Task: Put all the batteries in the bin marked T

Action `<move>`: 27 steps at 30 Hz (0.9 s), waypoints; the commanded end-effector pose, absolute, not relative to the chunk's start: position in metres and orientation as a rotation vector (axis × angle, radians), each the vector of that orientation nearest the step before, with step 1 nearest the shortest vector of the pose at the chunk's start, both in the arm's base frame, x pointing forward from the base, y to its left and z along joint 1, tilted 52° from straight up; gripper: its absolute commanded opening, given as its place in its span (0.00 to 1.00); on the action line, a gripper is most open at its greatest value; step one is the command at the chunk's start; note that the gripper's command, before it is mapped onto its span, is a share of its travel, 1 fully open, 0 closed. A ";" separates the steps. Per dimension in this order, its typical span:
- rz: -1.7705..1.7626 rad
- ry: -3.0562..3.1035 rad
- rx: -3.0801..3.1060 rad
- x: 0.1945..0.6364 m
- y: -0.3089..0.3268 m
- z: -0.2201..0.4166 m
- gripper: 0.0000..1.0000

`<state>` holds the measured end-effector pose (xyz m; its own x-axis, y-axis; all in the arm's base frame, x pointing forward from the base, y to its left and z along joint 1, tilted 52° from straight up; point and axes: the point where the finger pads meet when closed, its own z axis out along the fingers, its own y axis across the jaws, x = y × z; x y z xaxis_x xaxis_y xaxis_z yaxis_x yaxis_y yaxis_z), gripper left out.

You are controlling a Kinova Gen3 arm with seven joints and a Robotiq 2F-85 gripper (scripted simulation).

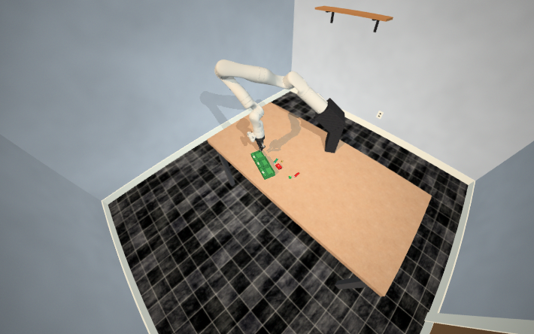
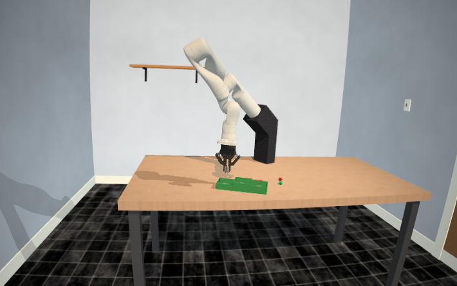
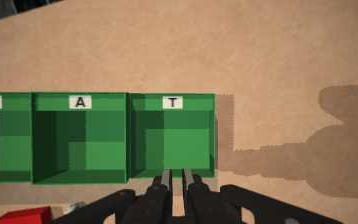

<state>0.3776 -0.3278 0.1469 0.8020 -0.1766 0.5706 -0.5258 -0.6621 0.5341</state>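
The bin marked T [image 1: 256, 153] [image 2: 224, 186] [image 3: 197, 103] is the end bin of a joined green row, and no thing shows on the part of its floor in view. My gripper [image 1: 262, 150] [image 2: 226, 171] [image 3: 177, 181] is nearly closed, with a narrow empty gap between its fingertips. It hangs above the table by the T bin's near wall. A small teal-green and white thing [image 1: 275, 161] [image 3: 72, 208] lies beside the row. A red and white thing [image 1: 296, 174] lies farther off. Both are too small to tell surely as batteries.
The bins marked A [image 3: 107, 103] and K [image 3: 15, 102] adjoin T in the row. A red block [image 1: 278, 166] [image 3: 25, 215] lies beside the row, with the small teal-green and white thing [image 1: 281, 161] near it. A small green thing [image 1: 289, 177] lies beyond the row's K end.
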 end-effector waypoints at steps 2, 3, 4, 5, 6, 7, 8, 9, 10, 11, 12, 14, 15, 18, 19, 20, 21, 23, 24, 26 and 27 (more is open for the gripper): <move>0.653 -0.504 2.269 0.384 -0.320 0.155 0.09; 0.653 -0.504 2.269 0.384 -0.320 0.155 0.09; 0.653 -0.504 2.269 0.384 -0.320 0.155 0.09; 0.653 -0.504 2.269 0.384 -0.320 0.155 0.09; 0.653 -0.504 2.269 0.384 -0.320 0.155 0.09; 0.653 -0.504 2.269 0.384 -0.320 0.155 0.09; 0.653 -0.504 2.269 0.384 -0.320 0.155 0.09; 0.653 -0.504 2.269 0.386 -0.316 0.153 0.09; 0.653 -0.504 2.269 0.389 -0.313 0.150 0.09; 0.653 -0.504 2.269 0.392 -0.310 0.148 0.09; 0.653 -0.504 2.269 0.395 -0.306 0.145 0.09; 0.653 -0.504 2.269 0.400 -0.300 0.140 0.09; 0.653 -0.504 2.269 0.403 -0.296 0.137 0.09; 0.653 -0.504 2.269 0.411 -0.286 0.130 0.09; 0.653 -0.504 2.269 0.414 -0.283 0.127 0.09; 0.653 -0.504 2.269 0.417 -0.280 0.125 0.09; 0.653 -0.504 2.269 0.419 -0.276 0.122 0.09; 0.653 -0.504 2.269 0.425 -0.270 0.117 0.09; 0.653 -0.504 2.269 0.425 -0.270 0.117 0.09; 0.653 -0.504 2.269 0.428 -0.266 0.115 0.09; 0.653 -0.504 2.269 0.430 -0.264 0.113 0.09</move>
<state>0.4241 -0.2709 0.1195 0.7885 -0.1730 0.5901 -0.5355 -0.6651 0.5205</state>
